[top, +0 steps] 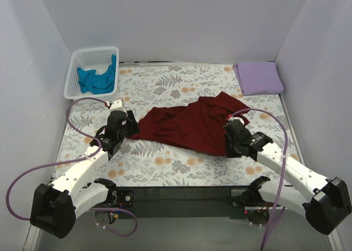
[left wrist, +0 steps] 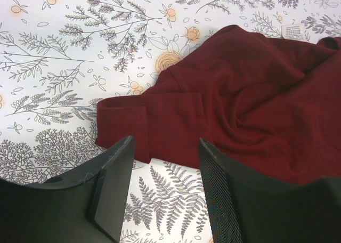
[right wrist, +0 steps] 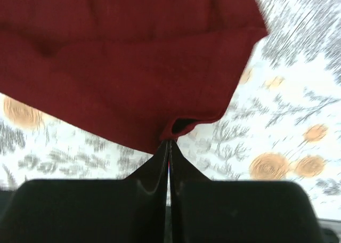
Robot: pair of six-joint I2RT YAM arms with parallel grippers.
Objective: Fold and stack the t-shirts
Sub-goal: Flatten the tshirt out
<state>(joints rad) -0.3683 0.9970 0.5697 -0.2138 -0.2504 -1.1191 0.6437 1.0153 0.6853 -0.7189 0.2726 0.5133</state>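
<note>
The dark maroon t-shirt (top: 190,124) lies crumpled across the middle of the floral cloth. My left gripper (top: 131,124) is open and empty just short of the shirt's left sleeve (left wrist: 125,128), its jaws over the bare cloth. My right gripper (top: 230,134) is shut on the shirt's near right hem (right wrist: 176,128), pinching a small fold of it. The lavender t-shirt (top: 258,78) lies folded at the far right corner. The teal t-shirt (top: 98,79) is bunched inside the white basket (top: 77,69).
The floral-print cloth (top: 165,163) covers the table. The basket stands at the far left corner. Grey walls close in both sides and the back. A purple cable loops from each arm near the side edges.
</note>
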